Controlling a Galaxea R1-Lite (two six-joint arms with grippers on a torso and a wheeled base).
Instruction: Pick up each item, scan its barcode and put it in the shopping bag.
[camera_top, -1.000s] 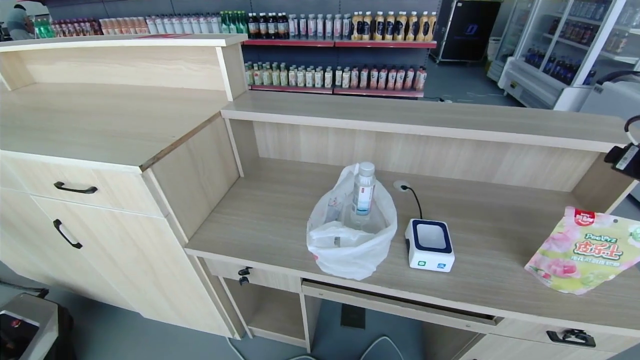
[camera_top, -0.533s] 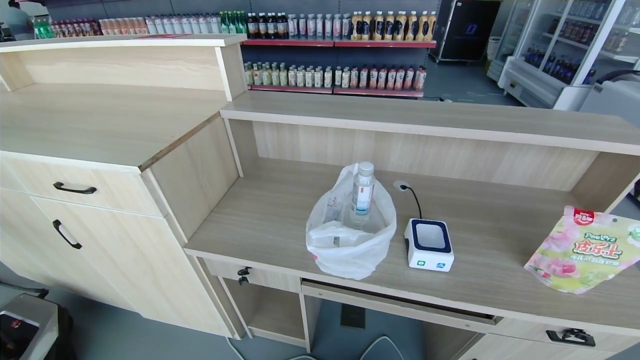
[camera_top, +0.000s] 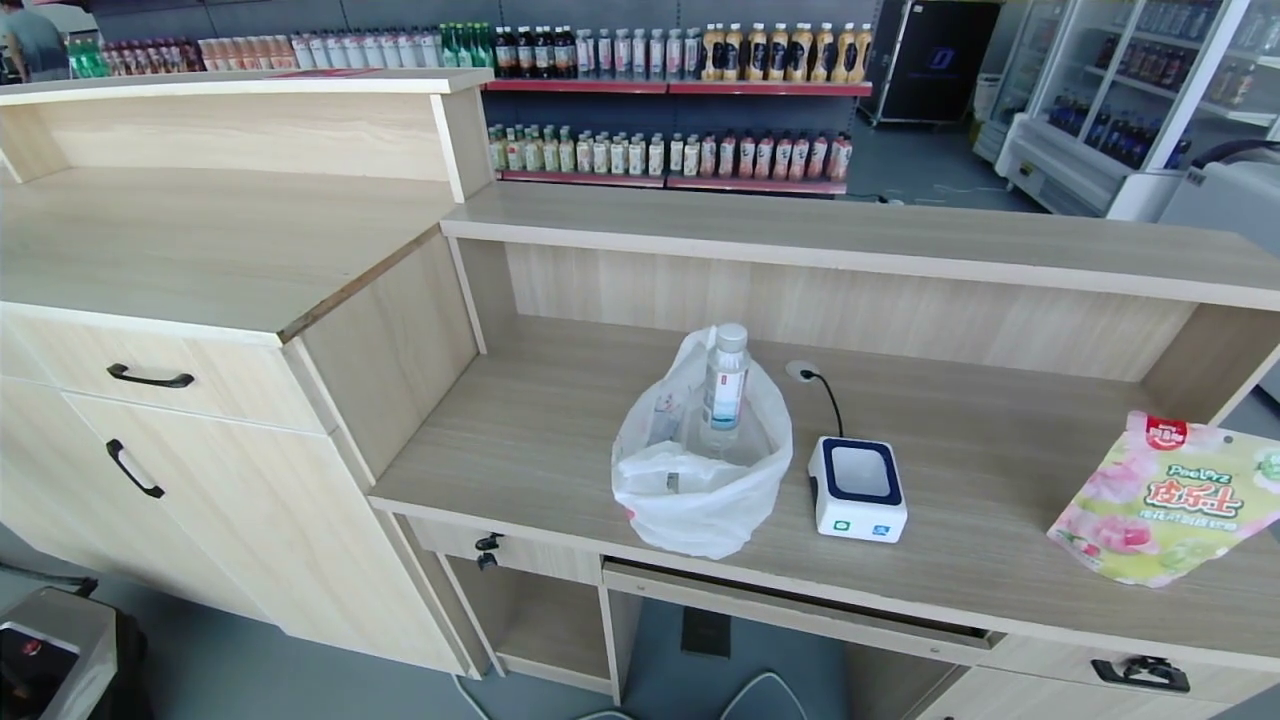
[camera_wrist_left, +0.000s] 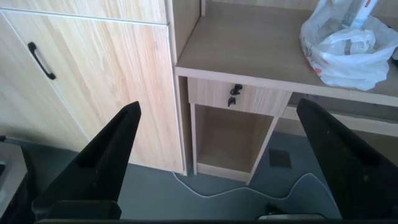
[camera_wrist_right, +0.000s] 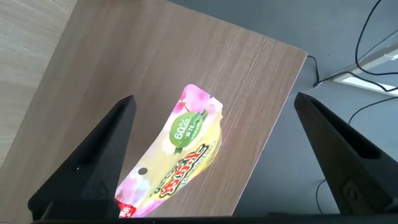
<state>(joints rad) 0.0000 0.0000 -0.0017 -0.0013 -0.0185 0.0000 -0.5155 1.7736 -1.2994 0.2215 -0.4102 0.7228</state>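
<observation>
Jaws stand wide apart on both arms. The right gripper (camera_wrist_right: 214, 98) hangs empty above the pink-and-green snack pouch (camera_wrist_right: 183, 155), which lies flat at the right end of the counter (camera_top: 560, 440), well apart from the barcode scanner (camera_top: 858, 487) and the white shopping bag (camera_top: 700, 490) holding a water bottle (camera_top: 726, 385). The left gripper (camera_wrist_left: 219, 104) hangs high beside the counter. So flat a pouch probably calls for a low pinch on one edge.

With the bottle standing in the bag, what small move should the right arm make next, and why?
Probably lower the right tool toward the snack pouch. The pouch lies flat on the desk, right of the scanner, outside the shopping bag, and the right wrist view shows it beneath the open tool, untouched.
</observation>
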